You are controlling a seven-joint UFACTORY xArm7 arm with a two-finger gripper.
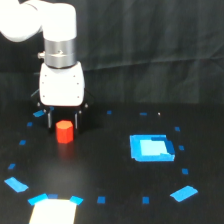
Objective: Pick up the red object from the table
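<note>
Gripper (63, 120) spread, fingers straddling red object (64, 131), seemingly resting on table (110, 165). Approach apparently done; closing and lifting not yet done, by the look.

You are looking at a robotics lab test setup: a black curtain (150, 50) is hanging as backdrop, blue tape marks (101, 199) are dotting the black tabletop (110, 165), and a white arm (55, 30) is working over it.

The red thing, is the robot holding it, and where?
Cannot be told: the red object sits between the end effector's fingers, near its top, but contact isn't visible.
</note>
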